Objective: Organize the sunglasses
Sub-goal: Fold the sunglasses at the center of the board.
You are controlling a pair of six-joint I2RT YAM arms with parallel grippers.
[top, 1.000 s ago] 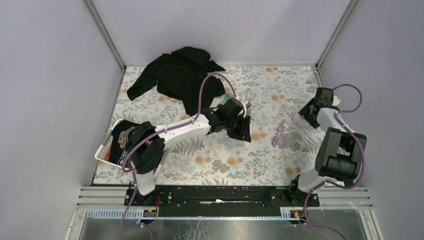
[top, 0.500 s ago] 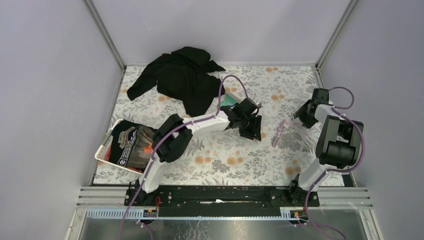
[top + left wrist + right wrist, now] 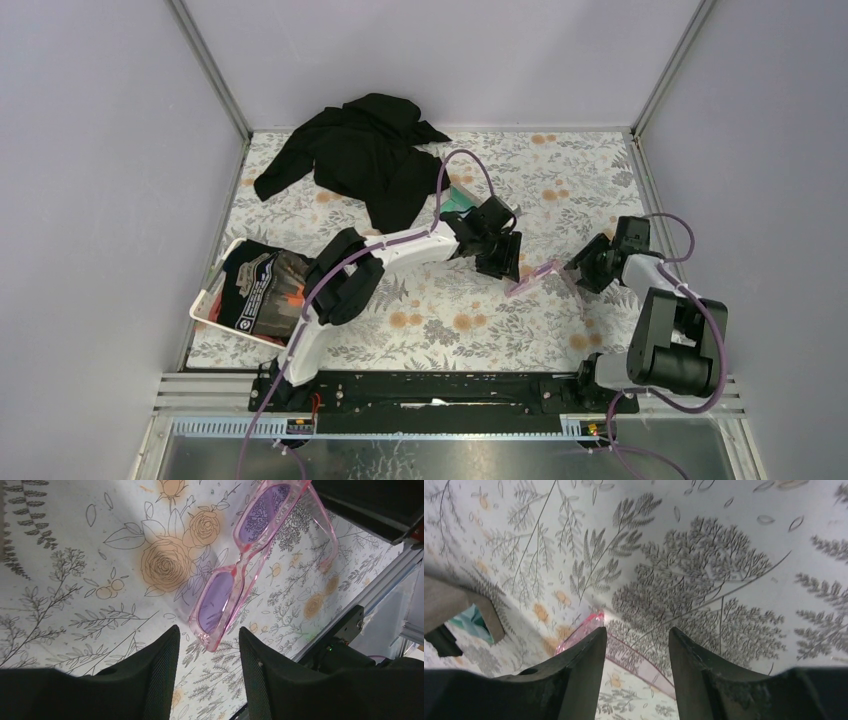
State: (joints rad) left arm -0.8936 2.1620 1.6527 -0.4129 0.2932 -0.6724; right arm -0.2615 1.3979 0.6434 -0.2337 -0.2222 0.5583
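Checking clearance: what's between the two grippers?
The sunglasses are in the gap between the left gripper and right gripper; the top external view shows it best.

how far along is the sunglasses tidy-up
Done: nothing yet; the sunglasses are outside the case, over the floral tablecloth. In hand: the right gripper straddles one pink arm, grip unclear; the left gripper is open just short of a lens. Left: getting them into the case.
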